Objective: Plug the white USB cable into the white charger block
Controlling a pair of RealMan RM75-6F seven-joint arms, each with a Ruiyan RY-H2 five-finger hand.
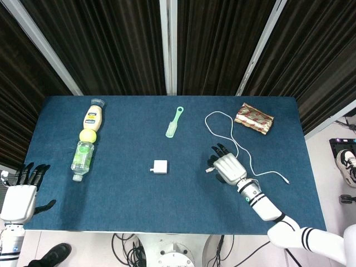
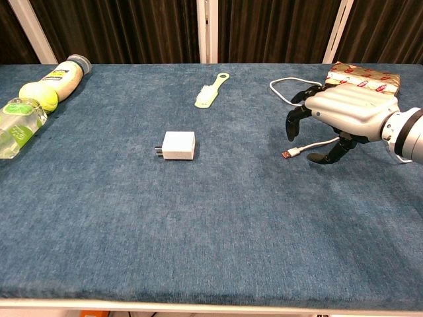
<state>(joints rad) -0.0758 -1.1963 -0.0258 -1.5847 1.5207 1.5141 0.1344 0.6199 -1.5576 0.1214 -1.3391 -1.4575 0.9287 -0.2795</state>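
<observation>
The white charger block [image 1: 160, 166] [image 2: 180, 145] lies flat near the middle of the blue table, its prongs pointing left in the chest view. The white USB cable [image 1: 217, 112] [image 2: 283, 80] snakes across the right half of the table, and its plug end [image 1: 209, 169] [image 2: 291, 154] points toward the charger. My right hand [image 1: 226, 167] [image 2: 345, 113] hovers just above the cable right behind the plug. Its fingers arch down, spread from the thumb, and hold nothing. My left hand [image 1: 20, 193] stays off the table's front left corner with fingers spread.
Along the left side lie a mayonnaise bottle [image 1: 93, 117], a tennis ball [image 1: 88, 136] and a water bottle [image 1: 82, 157]. A green brush [image 1: 174, 122] [image 2: 211, 90] lies at the back centre. A foil snack packet [image 1: 254, 118] [image 2: 363, 80] sits at the back right.
</observation>
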